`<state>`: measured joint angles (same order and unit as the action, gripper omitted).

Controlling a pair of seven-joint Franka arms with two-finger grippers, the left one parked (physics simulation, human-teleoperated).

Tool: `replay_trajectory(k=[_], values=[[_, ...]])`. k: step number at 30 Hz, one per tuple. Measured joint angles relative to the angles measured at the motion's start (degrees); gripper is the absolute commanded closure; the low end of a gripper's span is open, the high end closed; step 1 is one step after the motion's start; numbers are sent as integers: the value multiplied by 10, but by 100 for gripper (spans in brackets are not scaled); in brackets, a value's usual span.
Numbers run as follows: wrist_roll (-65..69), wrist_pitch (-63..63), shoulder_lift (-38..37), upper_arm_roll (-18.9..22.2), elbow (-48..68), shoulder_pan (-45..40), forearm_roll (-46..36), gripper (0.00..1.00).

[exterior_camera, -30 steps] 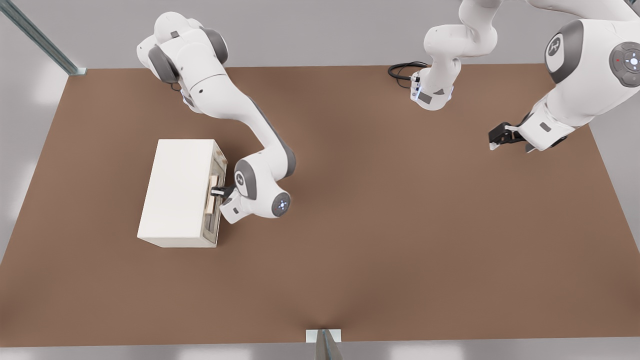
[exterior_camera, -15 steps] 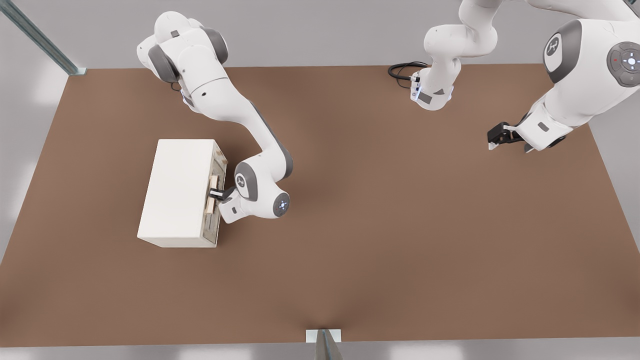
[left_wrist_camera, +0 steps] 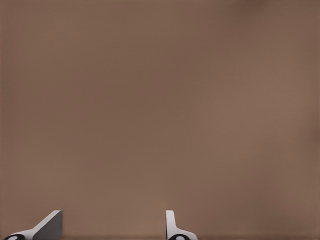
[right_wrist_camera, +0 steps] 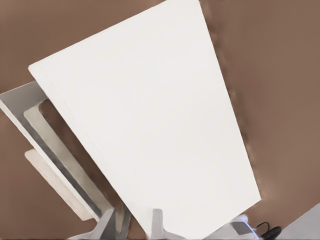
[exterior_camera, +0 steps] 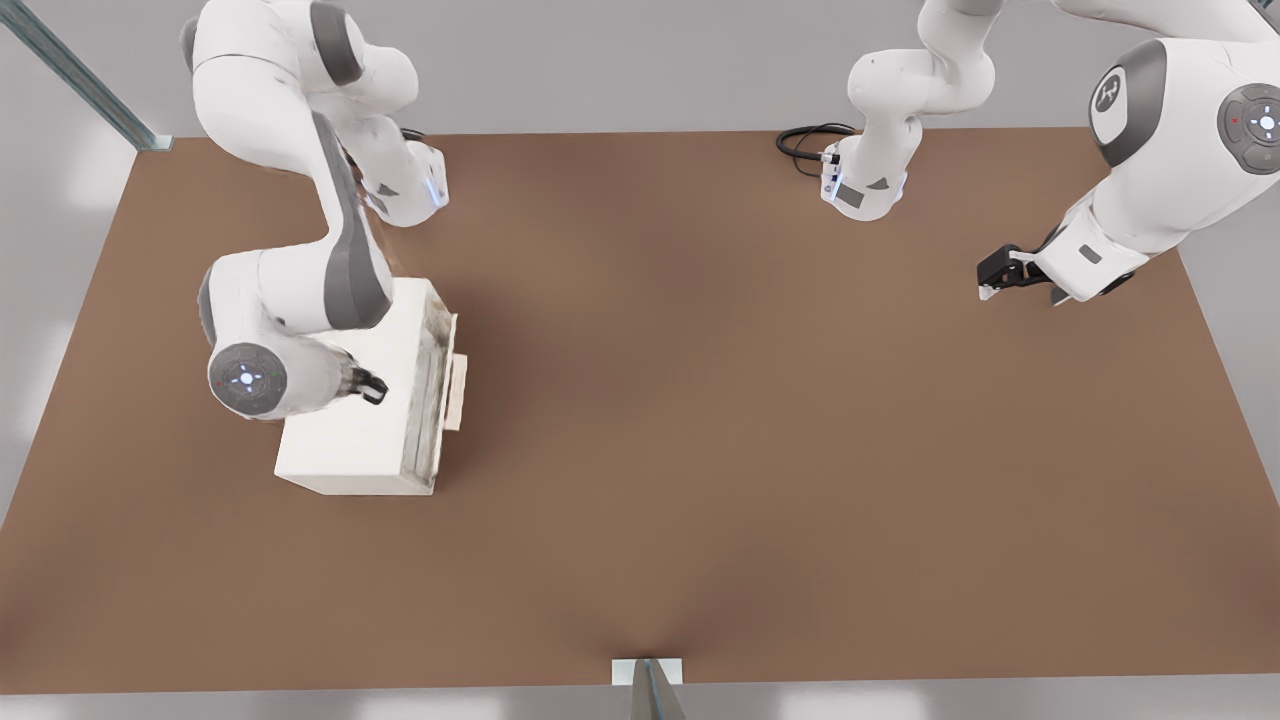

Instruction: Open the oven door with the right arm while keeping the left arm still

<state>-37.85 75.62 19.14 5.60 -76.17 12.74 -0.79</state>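
**Hand off the handle, door barely ajar**

Hand point(exterior_camera: 372, 388) of the right arm point(exterior_camera: 300, 290) now hangs over the oven's cream top, its black fingers pointing toward the door side; half a second ago it sat at the pale bar handle point(exterior_camera: 456, 391) on the door's face. The arm has swung up and across, so its elbow and wrist now cover the far part of the oven's top point(exterior_camera: 350, 440) in the front view. Whether the fingers are spread or pressed together I cannot tell; they grip nothing that shows.

The oven door point(exterior_camera: 435, 400) stands on the side of the box toward the front view's right. Its handle now sits a little clear of the front, where before it lay close against it, and the right wrist view shows the grey panel point(right_wrist_camera: 60, 150) tipped slightly away from the box, brown bench visible in the gap. I judge the door cracked open, not swung wide, so the task looks only partly done.

Around the oven the brown bench point(exterior_camera: 700, 450) lies bare in front of the door, so nothing blocks its swing. A black cable point(exterior_camera: 805, 140) coils at the bench's far edge, well apart. The one obstacle is the arm's own posture: from above the box, the hand would have to come back round to the handle or the door's edge.
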Motion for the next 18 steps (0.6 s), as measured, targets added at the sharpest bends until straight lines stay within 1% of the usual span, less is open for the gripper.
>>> replay_trajectory(k=[2,4,11,18], values=[[39,11,-47,2,-12,-19,-8,0],[72,22,-60,2,-13,-21,-16,0],[162,45,-64,4,-6,-19,-32,0],[223,52,-64,5,-7,-19,-35,0]])
